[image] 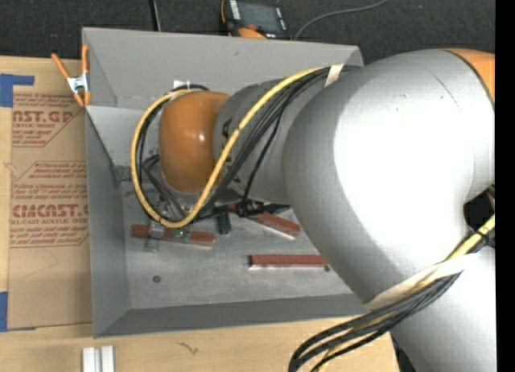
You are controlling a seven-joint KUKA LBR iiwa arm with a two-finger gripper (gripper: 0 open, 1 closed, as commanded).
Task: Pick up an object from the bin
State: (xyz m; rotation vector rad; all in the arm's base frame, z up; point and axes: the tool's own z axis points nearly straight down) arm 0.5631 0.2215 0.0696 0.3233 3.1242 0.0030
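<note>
The arm (386, 177) is a fat, smooth silver-grey tube with an orange patch at its upper edge. Its wrist wears a glossy orange cover (189, 141) (rounded like a dome). Black and yellow cables (229, 143) loop along it.

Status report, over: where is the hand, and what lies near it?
Hand low, left half of bin. Short brown stick next to it, green piece beside. Long brown stick lies apart, toward the near wall.
</note>
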